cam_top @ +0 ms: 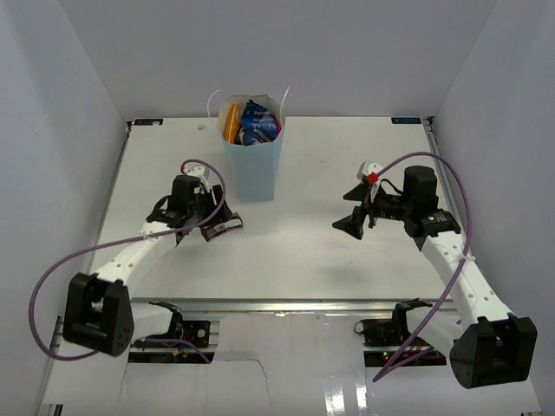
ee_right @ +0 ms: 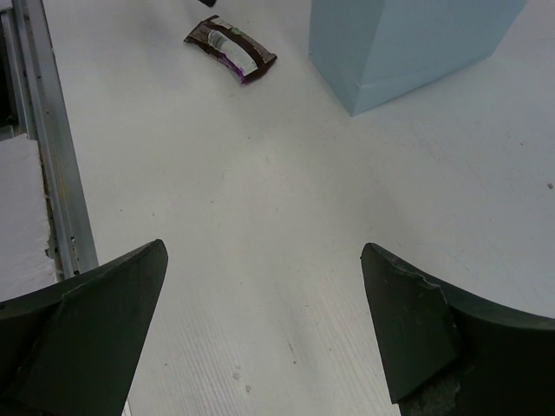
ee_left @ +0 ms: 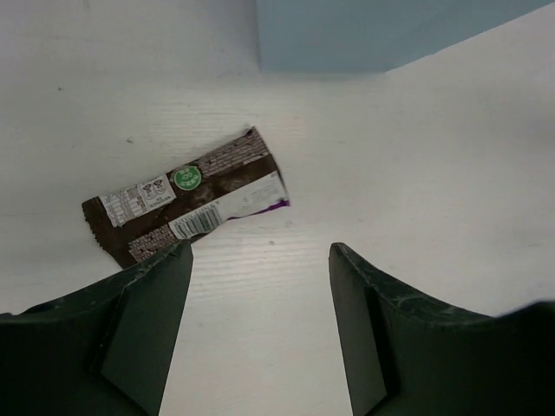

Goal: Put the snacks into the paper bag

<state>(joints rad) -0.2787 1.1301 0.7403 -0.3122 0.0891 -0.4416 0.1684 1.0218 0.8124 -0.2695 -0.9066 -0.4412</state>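
The light-blue paper bag (cam_top: 251, 160) stands upright at the back centre. An orange chip bag (cam_top: 231, 123) and a blue pouch (cam_top: 258, 128) show in its open top. The dark brown bar (ee_left: 186, 204) lies flat on the table in front of the bag (ee_left: 381, 35), just beyond my left gripper (ee_left: 260, 260), off its left finger. That gripper is open and empty. In the top view the bar (cam_top: 227, 227) lies right by the left gripper (cam_top: 206, 230). My right gripper (ee_right: 264, 260) is open and empty above bare table. The bar (ee_right: 230, 48) and bag (ee_right: 408, 43) lie far ahead of it.
A metal rail (ee_right: 48, 156) runs along the table's near edge in the right wrist view. A small red spot (cam_top: 373, 178) sits on top of the right wrist; I cannot tell what it is. White walls enclose the table on three sides.
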